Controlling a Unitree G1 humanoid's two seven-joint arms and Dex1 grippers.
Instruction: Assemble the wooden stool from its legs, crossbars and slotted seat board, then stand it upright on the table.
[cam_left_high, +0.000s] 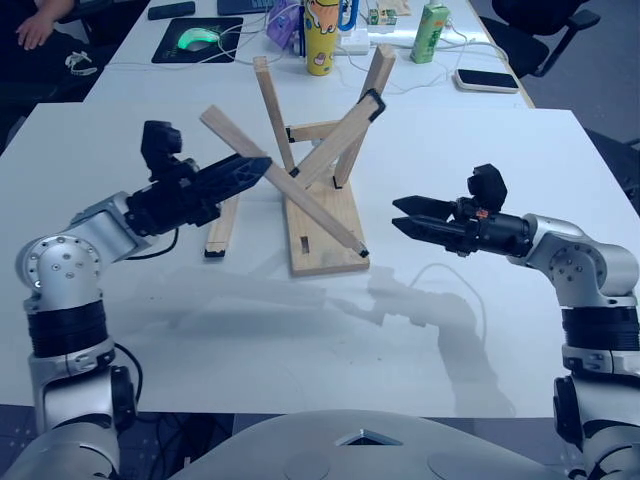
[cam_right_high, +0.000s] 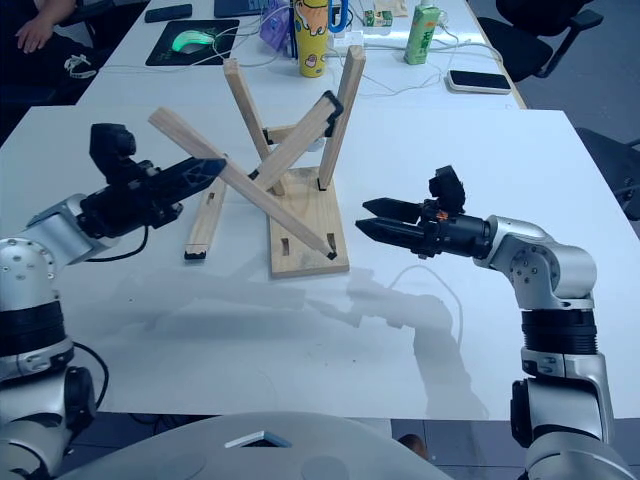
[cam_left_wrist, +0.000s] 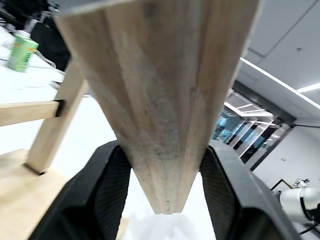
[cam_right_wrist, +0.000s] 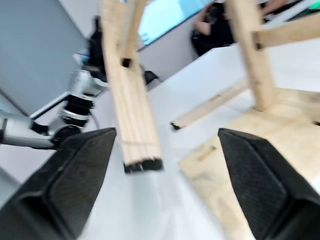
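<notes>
The slotted seat board (cam_left_high: 322, 228) lies flat mid-table. Two legs (cam_left_high: 271, 108) stand up from it, joined by a crossbar (cam_left_high: 314, 130), and a crossbar fixed to the leg I hold sticks out in front of them. My left gripper (cam_left_high: 258, 166) is shut on a long leg (cam_left_high: 315, 208) that slants down, its black-tipped end over the board's near right corner. From the left wrist, that leg (cam_left_wrist: 165, 90) sits clamped between both fingers (cam_left_wrist: 112, 185). My right gripper (cam_left_high: 404, 216) hovers open just right of the board, nothing in it. Its wrist view shows the held leg's end (cam_right_wrist: 136, 142) and the board (cam_right_wrist: 250, 165).
A loose wooden piece (cam_left_high: 222, 226) lies flat left of the board. On the far table stand a yellow cup (cam_left_high: 320, 40), a green carton (cam_left_high: 430, 32), a phone (cam_left_high: 487, 80) and a mouse pad (cam_left_high: 197, 40) with cables. The table's near half is bare.
</notes>
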